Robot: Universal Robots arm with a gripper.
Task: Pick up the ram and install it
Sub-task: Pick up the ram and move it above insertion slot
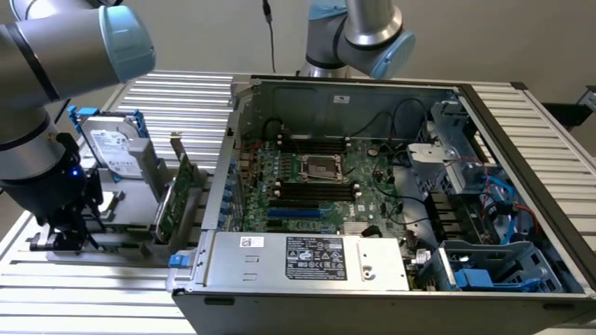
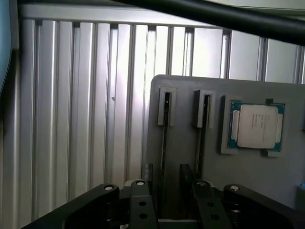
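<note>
Jaws partly open, hovering low over grey holder (image 2: 183, 143), straddling slot where ram (image 2: 165, 114) seemingly standing on edge, exposed for pinching.

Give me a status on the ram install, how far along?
Done: nothing seated; the memory slots on the board in the case look empty. In hand: the gripper hangs open over the grey holder, beside the processor chip, above thin dark edges in its slots, likely the ram. Nothing gripped. Left: the pick, the carry, the seating.
</note>
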